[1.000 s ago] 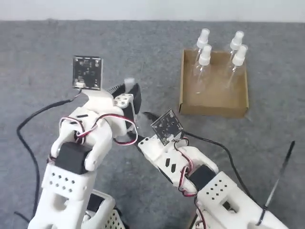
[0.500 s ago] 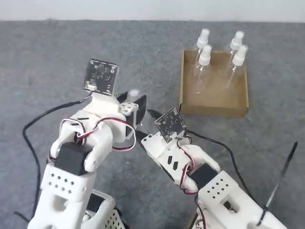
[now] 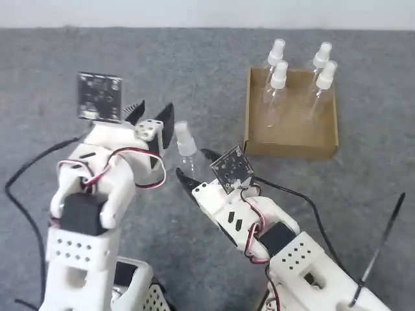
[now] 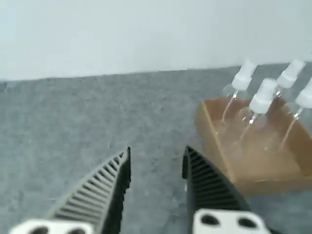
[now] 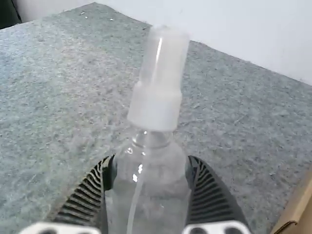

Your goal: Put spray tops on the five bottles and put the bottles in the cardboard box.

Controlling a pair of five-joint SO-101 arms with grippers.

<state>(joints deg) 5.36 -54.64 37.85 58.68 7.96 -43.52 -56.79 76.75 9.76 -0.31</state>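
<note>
While the right gripper (image 3: 192, 164) clamps it by the clear body, one finger on each side, the held bottle (image 3: 187, 157) stands upright over the open table, well to the side of the cardboard box (image 3: 288, 150) and not inside it; a white spray top (image 3: 183, 133) sits on its neck, and the right wrist view shows the thin dip tube running down inside the bottle; whether its base touches the surface cannot be told; the four other bottles (image 3: 275, 97) stand upright inside the box, each with its own white spray top, two nearer the far wall and two just in front of them; the left gripper (image 3: 154, 111) hangs just beside the held bottle, on the side away from the box, its serrated fingers spread apart with nothing between them and not touching the bottle; in the left wrist view those fingers point towards the open table left of the box with bare surface showing in the gap; both arms rise from the near edge of the grey table (image 3: 65, 65), with a pale wall (image 4: 146, 34) beyond its far edge.
</note>
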